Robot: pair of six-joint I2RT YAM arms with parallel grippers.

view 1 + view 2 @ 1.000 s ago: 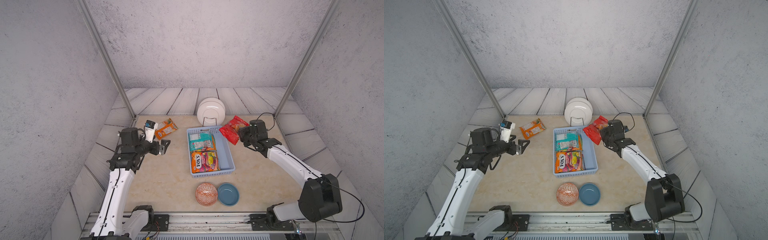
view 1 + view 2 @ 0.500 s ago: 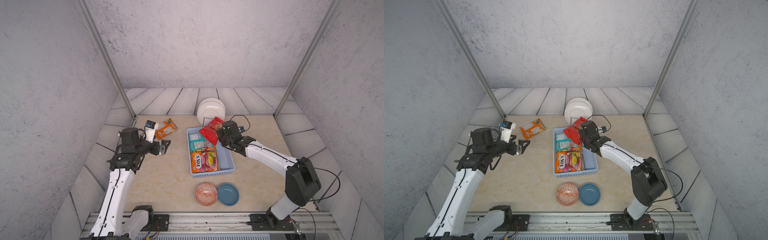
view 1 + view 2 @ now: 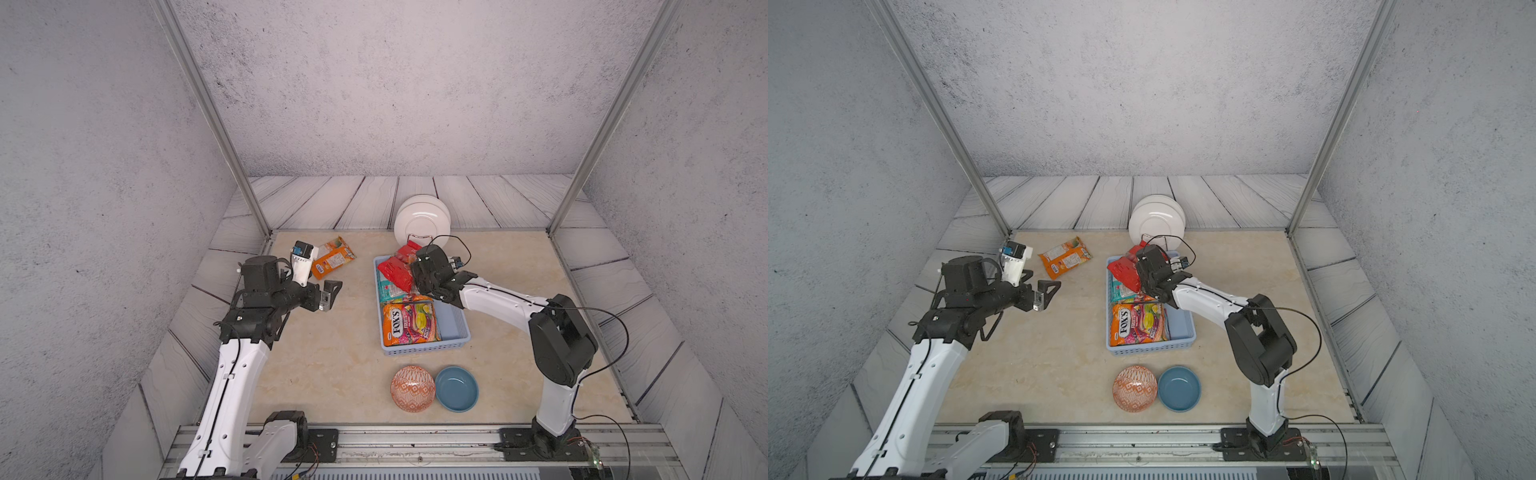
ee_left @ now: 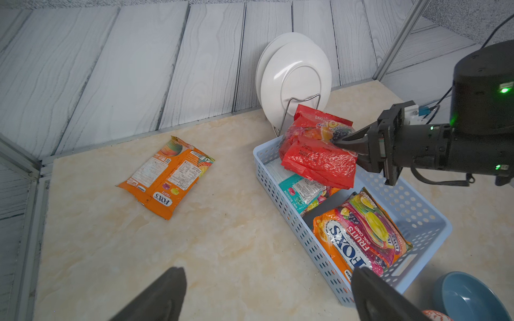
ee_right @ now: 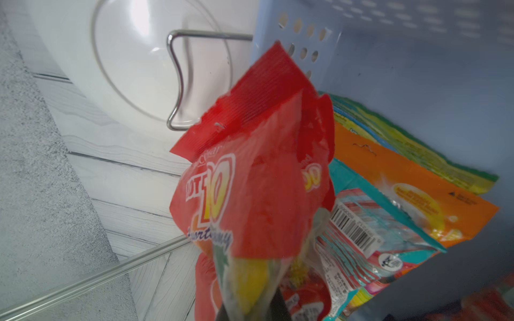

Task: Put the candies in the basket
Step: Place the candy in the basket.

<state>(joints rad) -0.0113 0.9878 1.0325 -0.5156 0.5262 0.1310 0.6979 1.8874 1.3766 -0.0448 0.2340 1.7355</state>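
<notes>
My right gripper (image 3: 415, 274) (image 4: 347, 148) is shut on a red candy bag (image 3: 395, 272) (image 3: 1125, 272) (image 4: 317, 158) (image 5: 250, 180), which hangs low over the far end of the light blue basket (image 3: 457, 328) (image 4: 411, 205). In the basket lie a FOX'S fruits bag (image 3: 409, 324) (image 4: 361, 239) and a teal bag (image 4: 300, 191) (image 5: 361, 230) on top of others. An orange FOX'S bag (image 3: 332, 259) (image 3: 1065, 259) (image 4: 169, 178) lies on the table at the far left. My left gripper (image 3: 328, 293) (image 4: 267, 294) hovers open and empty, nearer than that bag.
White plates (image 3: 422, 218) stand in a wire rack just behind the basket. An orange patterned bowl (image 3: 412, 388) and a round blue bowl (image 3: 457, 388) sit side by side in front of the basket. Metal frame posts stand at the table's far corners.
My right arm has swung the red bag leftward, from beside the basket's far right corner to over its far end. The left arm has not moved.
</notes>
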